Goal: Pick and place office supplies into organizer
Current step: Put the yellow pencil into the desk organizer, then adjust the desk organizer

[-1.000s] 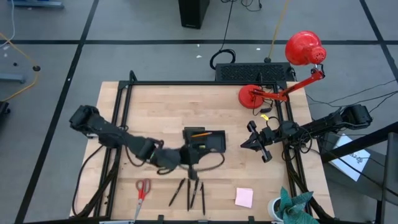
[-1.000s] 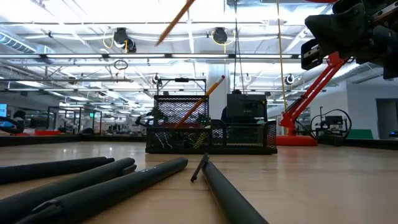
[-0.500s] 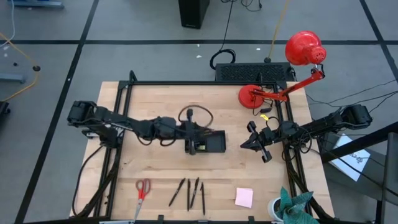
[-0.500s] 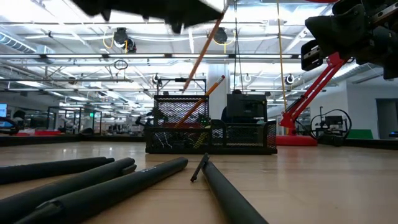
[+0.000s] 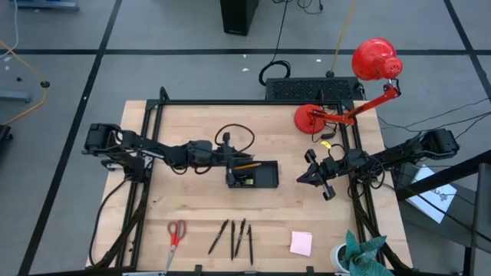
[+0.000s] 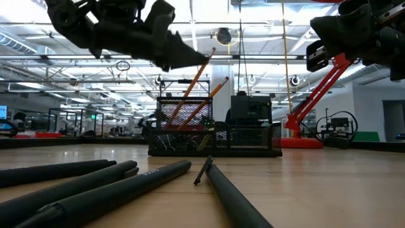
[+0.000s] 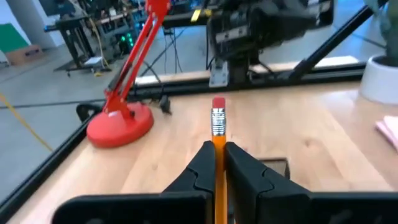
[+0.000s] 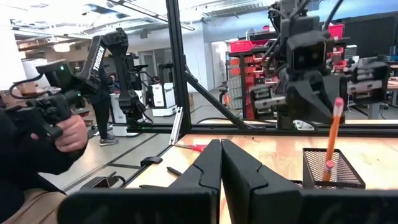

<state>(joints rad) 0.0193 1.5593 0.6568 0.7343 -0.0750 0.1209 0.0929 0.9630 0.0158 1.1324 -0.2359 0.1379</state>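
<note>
While left gripper (image 7: 218, 163) pinches orange pencil (image 7: 218, 134), pink eraser end up, above black mesh organizer (image 5: 259, 178) at table centre, second pencil (image 6: 205, 102) leans inside; right gripper (image 5: 316, 175), fingers closed, empty, waits right.

Overhead and table-level views share the organizer (image 5: 252, 175); wrists close

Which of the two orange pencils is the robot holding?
The taller pencil, pinched in the left gripper; the other pencil leans free in the organizer.
</note>
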